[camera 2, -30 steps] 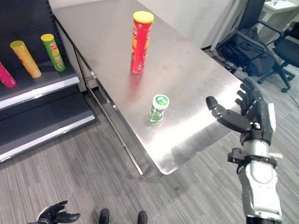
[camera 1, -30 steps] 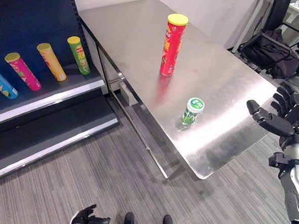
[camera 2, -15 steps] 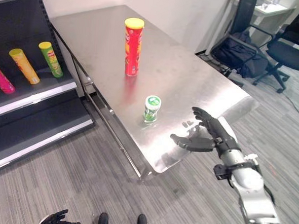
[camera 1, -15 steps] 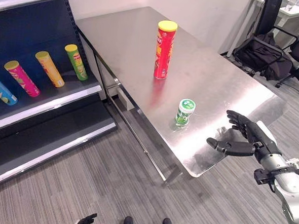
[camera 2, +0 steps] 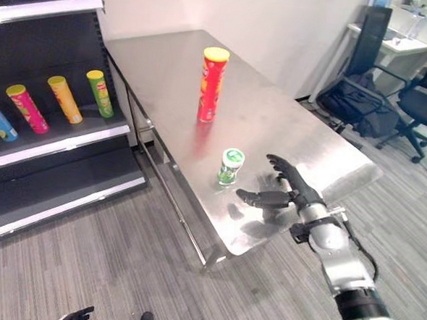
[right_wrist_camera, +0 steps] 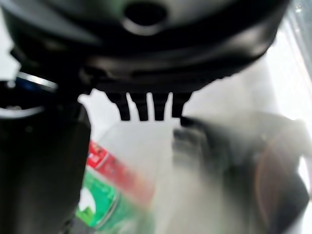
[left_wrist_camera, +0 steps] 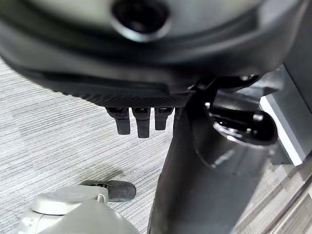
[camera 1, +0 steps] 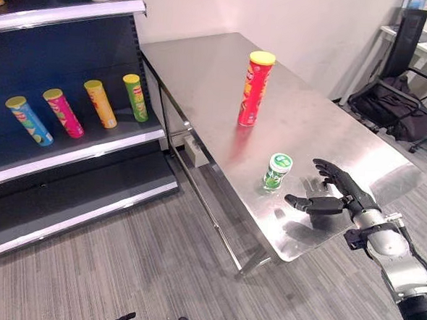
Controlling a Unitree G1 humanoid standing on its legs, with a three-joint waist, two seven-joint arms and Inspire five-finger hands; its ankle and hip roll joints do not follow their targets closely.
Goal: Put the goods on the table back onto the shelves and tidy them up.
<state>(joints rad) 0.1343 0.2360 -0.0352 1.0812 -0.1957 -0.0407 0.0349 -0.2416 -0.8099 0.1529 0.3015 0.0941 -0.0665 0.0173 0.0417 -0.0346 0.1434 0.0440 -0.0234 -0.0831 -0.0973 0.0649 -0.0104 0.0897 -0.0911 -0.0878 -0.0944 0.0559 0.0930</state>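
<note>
My right hand (camera 1: 332, 196) hovers over the brushed steel table (camera 1: 205, 65) with fingers spread and thumb out, holding nothing, just beside the short green canister with the white lid (camera 1: 277, 170). That canister stands upright near the table's front edge, and the tall red tube with the yellow lid (camera 1: 254, 88) stands further back, toward the middle. My left hand (camera 2: 82, 316) hangs low by the floor, fingers spread and empty.

The risk I see: the canister is light and close to the edge, so if my thumb arrives first it may tip or skate off onto the floor. Closing too high on the lid could also let it slip.

Against half a second ago, my hand has drawn closer to the canister, and the camera has shifted, showing more of the dark shelf (camera 1: 77, 141) with its four standing tubes (camera 1: 135, 97).
</note>
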